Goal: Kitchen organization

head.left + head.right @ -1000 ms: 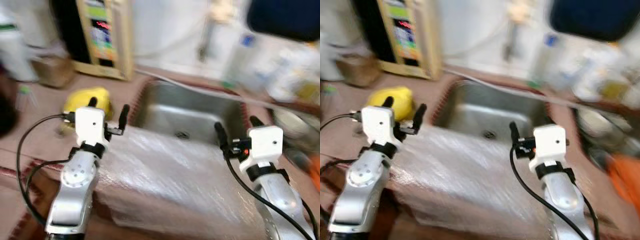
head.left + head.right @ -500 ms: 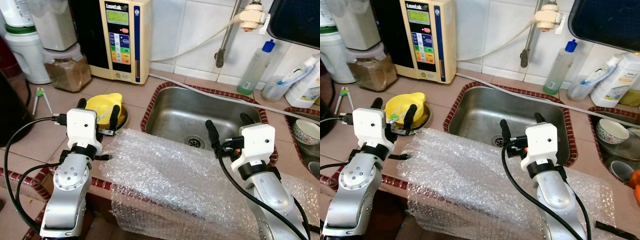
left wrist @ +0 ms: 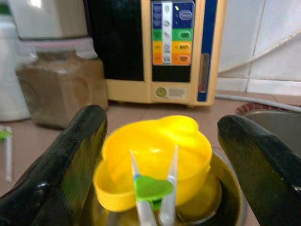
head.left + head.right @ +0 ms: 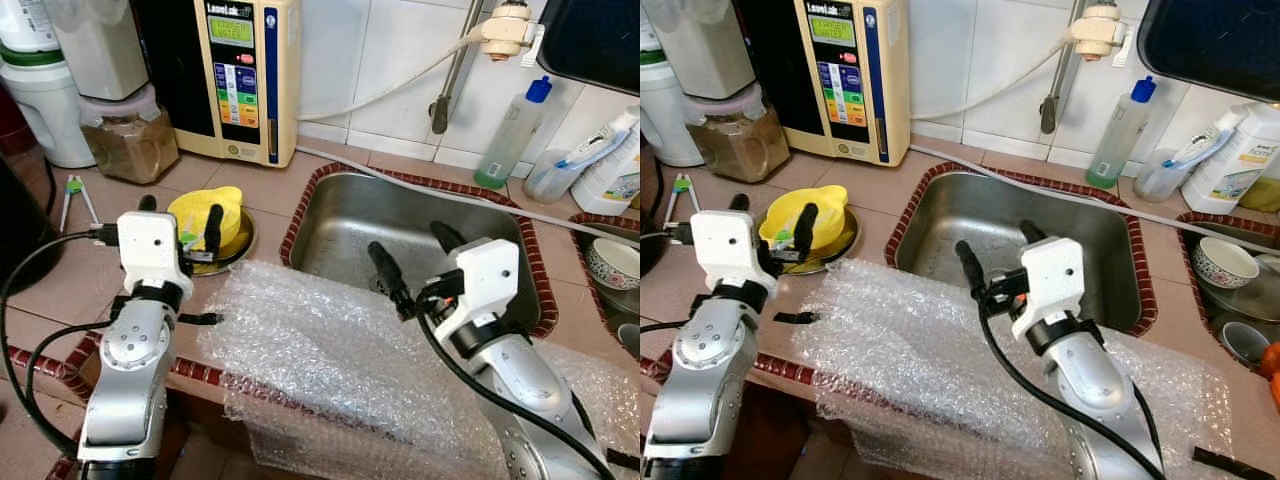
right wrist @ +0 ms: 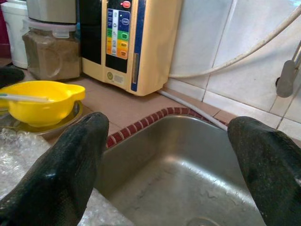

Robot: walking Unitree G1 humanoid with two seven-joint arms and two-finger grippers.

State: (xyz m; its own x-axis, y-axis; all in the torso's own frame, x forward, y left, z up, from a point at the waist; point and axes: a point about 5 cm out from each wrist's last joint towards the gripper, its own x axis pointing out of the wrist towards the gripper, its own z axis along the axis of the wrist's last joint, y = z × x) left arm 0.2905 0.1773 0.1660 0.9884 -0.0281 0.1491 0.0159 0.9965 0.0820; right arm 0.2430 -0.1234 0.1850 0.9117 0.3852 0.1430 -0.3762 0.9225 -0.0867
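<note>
With both the left pincer (image 4: 178, 218) and right pincer (image 4: 412, 260) wide apart and empty, the yellow bowl (image 4: 207, 213), maybe loose on its metal plate (image 4: 238, 244) beside the sink's (image 4: 500, 255) left rim on the desk (image 4: 60, 270), could tip if bumped.

Home kitchen: steel sink (image 4: 400, 225), tiled counter (image 4: 270, 185)

Steel sink (image 4: 400, 225) basin lies open at twelve; bubble wrap (image 4: 330, 350) blankets the near worktop (image 4: 60, 280); yellow bowl (image 4: 205, 212) crowds ten.
</note>
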